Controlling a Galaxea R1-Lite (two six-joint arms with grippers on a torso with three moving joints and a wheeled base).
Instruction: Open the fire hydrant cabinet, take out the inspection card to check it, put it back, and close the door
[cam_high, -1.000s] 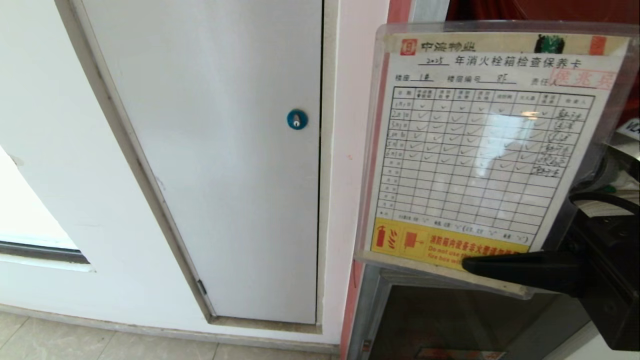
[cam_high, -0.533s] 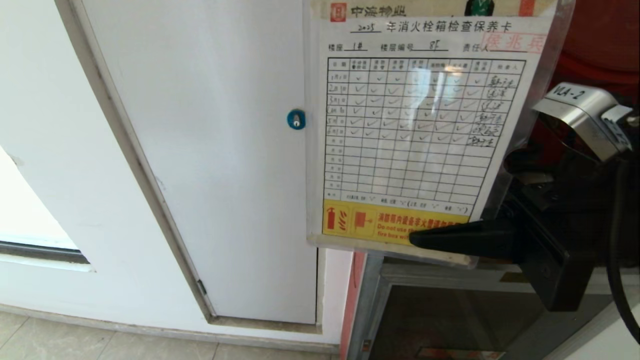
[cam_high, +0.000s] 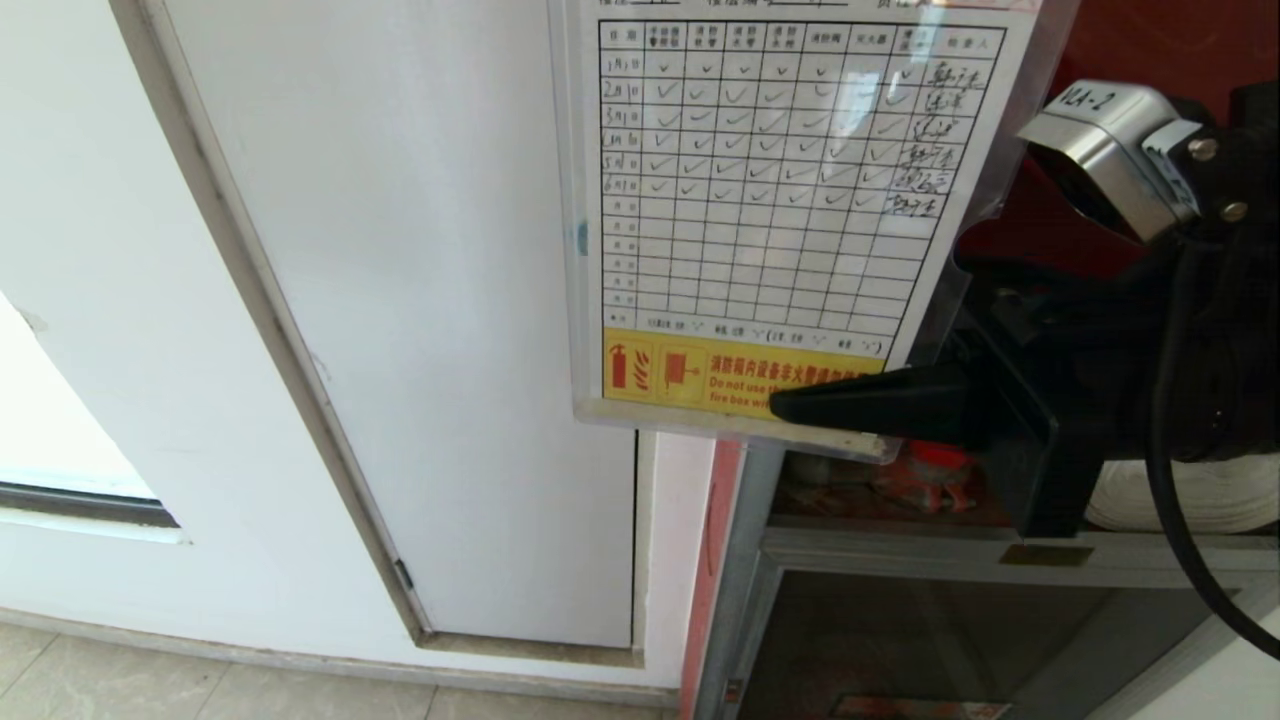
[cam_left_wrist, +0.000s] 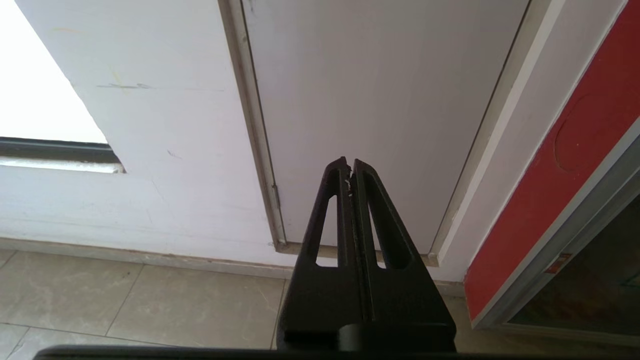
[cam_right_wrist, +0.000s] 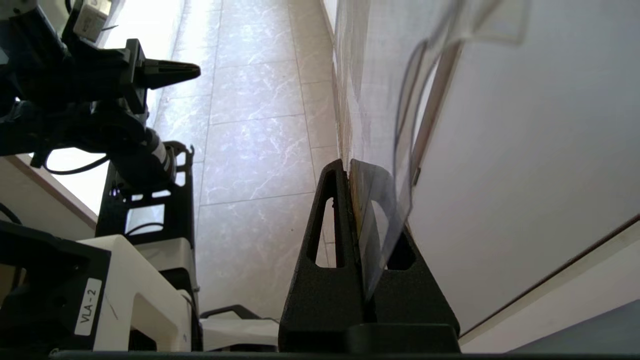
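**Card out & up for checking – return + door close still to do**

Progress, judged from how things lie: the inspection card (cam_high: 770, 210) is out of the fire hydrant cabinet (cam_high: 745, 560) and held up in front of the head cam, grid of ticks and yellow bottom strip facing it. So cabinet opened & card taken out look done; the checking step seems to be the one in hand. Left to do: put card back inside, shut the door. The door itself isn't identifiable in any view, so can't say how far it's swung.

Right tool (cam_high: 790, 408) is clamped on the card's lower edge, at the yellow strip, pinching the clear sleeve. Card hangs upright in the air, in front of the white panel door (cam_high: 400, 300) and just left of the cabinet's red interior. Left tool (cam_left_wrist: 349, 167) is closed on nothing, parked low, pointing at the base of the white panel door.

What each view adds:
- Head view: only one showing the card's printed face; also a red valve-like part (cam_high: 925, 470) and a pale hose roll (cam_high: 1180, 495) inside the cabinet, plus the lower glass panel (cam_high: 900, 640). Card's top edge is cut off here
- Right wrist view: card edge-on, sleeve (cam_right_wrist: 385, 200) seen sandwiched between the fingers (cam_right_wrist: 330, 215) – confirms the grip. Also shows floor tiles (cam_right_wrist: 250, 125)
- Left wrist view: no card at all; shows the cabinet's red edging (cam_left_wrist: 545, 185) beside the white panel door
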